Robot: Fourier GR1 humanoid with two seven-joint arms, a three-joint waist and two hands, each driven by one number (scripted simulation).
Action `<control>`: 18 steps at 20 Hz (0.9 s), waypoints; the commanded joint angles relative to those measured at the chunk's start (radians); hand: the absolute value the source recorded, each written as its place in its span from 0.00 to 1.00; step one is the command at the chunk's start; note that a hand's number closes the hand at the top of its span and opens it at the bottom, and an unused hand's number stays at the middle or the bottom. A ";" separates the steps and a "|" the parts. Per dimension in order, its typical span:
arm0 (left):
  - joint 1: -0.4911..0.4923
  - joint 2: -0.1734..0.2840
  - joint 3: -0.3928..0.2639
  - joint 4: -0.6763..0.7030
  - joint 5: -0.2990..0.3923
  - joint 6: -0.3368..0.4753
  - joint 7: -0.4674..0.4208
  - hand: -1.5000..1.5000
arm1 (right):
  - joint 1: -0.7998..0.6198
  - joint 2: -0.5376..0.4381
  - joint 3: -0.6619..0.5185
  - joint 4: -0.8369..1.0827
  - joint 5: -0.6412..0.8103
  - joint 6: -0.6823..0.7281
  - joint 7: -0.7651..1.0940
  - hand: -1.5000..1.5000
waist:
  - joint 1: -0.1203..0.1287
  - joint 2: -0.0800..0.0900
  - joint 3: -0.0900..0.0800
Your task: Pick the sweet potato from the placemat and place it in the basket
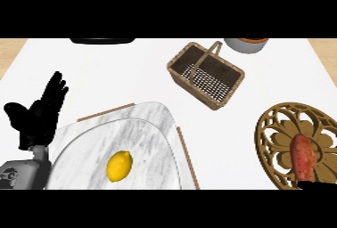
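White counter (118,67) | sweet potato (305,154) touching right hand (318,185), fingers unclear | left hand (41,112) open

worktop (99,67): plain white, filling most of the view, evenly lit
floor (10,49): tan, wood-like, a strip at the far left past the worktop's edge
floor, right side (326,49): the same tan strip at the far right corner
light: soft and flat, with only faint shadows on the white surface
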 commanded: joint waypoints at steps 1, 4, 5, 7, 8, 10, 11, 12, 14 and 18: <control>-0.078 -0.019 0.030 0.092 -0.007 -0.019 -0.021 0.50 | 0.014 0.029 0.013 -0.041 0.062 0.014 0.043 0.00 | -0.004 0.001 0.000; 0.020 -0.004 0.061 0.028 0.004 -0.051 -0.043 0.50 | 0.005 0.031 -0.016 0.070 0.086 0.006 -0.050 0.00 | 0.000 0.000 0.000; 0.015 -0.009 0.057 0.009 0.013 -0.066 -0.020 0.50 | -0.024 0.032 0.011 0.018 0.101 0.039 0.042 0.00 | 0.001 0.000 0.000; -0.024 -0.010 0.045 -0.020 -0.018 -0.035 0.042 0.50 | -0.050 0.068 0.034 0.164 0.155 -0.037 -0.069 0.00 | 0.002 0.000 0.000; 0.024 -0.054 0.016 -0.053 -0.044 -0.013 0.032 0.50 | -0.082 0.053 0.020 0.107 0.139 0.013 0.017 0.00 | 0.002 0.000 0.000; 0.071 -0.057 -0.003 -0.152 -0.061 -0.004 0.092 0.50 | 0.001 0.040 -0.027 0.073 0.097 0.039 -0.049 0.00 | 0.001 -0.001 0.000; 0.016 -0.070 0.024 0.000 -0.078 -0.016 -0.014 0.50 | -0.059 0.037 -0.039 0.139 0.106 0.035 -0.078 0.00 | -0.001 0.000 0.000; 0.000 -0.024 0.075 -0.005 -0.027 -0.074 0.010 0.50 | -0.047 0.059 -0.017 0.151 0.129 0.029 -0.073 0.00 | 0.000 0.000 0.000; -0.037 -0.061 0.054 0.033 -0.069 -0.033 -0.002 0.50 | -0.074 0.075 -0.009 0.206 0.160 -0.006 -0.102 0.00 | -0.001 0.000 0.000; 0.008 -0.049 0.078 -0.053 -0.030 -0.086 0.045 0.50 | -0.060 0.071 -0.026 0.154 0.148 0.037 -0.073 0.00 | 0.000 0.000 0.000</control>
